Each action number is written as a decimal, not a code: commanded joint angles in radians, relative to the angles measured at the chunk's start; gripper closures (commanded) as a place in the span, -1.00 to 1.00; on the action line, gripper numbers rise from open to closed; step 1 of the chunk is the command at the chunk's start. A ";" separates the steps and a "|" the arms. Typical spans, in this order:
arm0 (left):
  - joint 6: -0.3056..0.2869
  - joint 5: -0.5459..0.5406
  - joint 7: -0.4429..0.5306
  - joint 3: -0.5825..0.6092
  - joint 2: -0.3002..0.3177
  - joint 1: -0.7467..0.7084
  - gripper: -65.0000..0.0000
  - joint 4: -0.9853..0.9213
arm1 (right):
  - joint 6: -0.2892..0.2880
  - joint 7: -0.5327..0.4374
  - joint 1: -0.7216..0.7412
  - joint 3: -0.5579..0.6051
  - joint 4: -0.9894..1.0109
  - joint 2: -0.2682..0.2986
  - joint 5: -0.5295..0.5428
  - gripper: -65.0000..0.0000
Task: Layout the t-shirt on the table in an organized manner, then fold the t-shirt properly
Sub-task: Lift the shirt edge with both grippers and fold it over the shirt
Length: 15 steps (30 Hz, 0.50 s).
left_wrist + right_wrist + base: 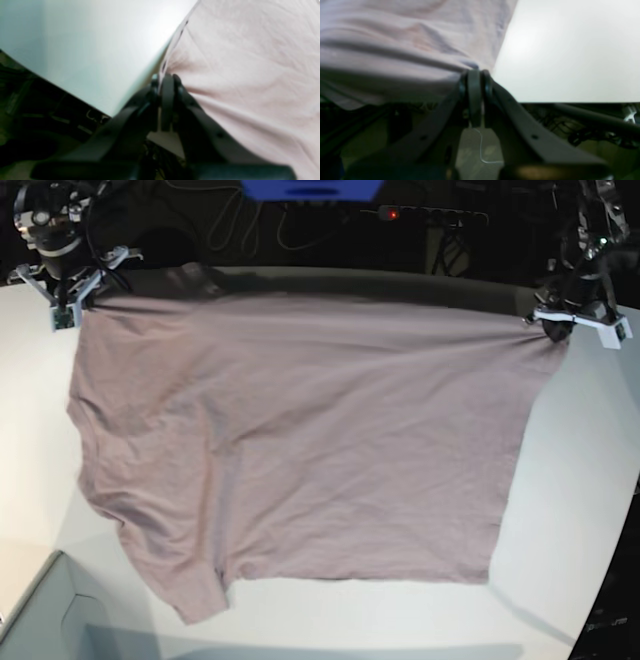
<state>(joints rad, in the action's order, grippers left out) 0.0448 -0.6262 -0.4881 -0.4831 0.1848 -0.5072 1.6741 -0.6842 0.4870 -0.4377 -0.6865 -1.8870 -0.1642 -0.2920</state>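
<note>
The mauve t-shirt (pixel 300 440) lies spread on the white table (pixel 585 480), with its hem edge along the right side and one sleeve at the near left. My left gripper (pixel 555 328) is shut on the shirt's far right corner. The left wrist view shows the closed gripper (pixel 165 77) pinching the shirt's edge (pixel 237 62) over the table (pixel 87 50). My right gripper (pixel 78 305) is shut on the far left corner. In the right wrist view the gripper (pixel 475 72) clamps the cloth (pixel 395 45) near the table's edge (pixel 570 62). The cloth is taut between both grippers.
A grey box corner (pixel 40 620) sits at the near left. A blue object (pixel 310 188) and a power strip with a red light (pixel 420 215) lie behind the table's far edge. The table's curved edge runs down the right side.
</note>
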 commanded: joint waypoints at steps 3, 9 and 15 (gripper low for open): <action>0.000 0.001 0.025 -0.015 0.011 -0.023 1.00 0.019 | -0.014 -0.017 0.000 -0.009 -0.019 0.007 0.037 1.00; 0.000 0.001 0.025 -0.019 0.011 -0.021 1.00 0.019 | -0.014 -0.017 0.021 -0.023 -0.049 0.007 0.103 1.00; 0.000 0.009 0.025 -0.013 0.011 0.037 1.00 0.016 | -0.014 -0.012 0.136 -0.022 -0.044 0.007 0.098 1.00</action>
<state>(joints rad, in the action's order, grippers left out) 0.0483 -0.6205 -0.4942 -0.4892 0.1829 -0.4767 1.6745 -0.6868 0.4870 -0.2981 -0.7029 -1.9129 -0.1665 -0.1970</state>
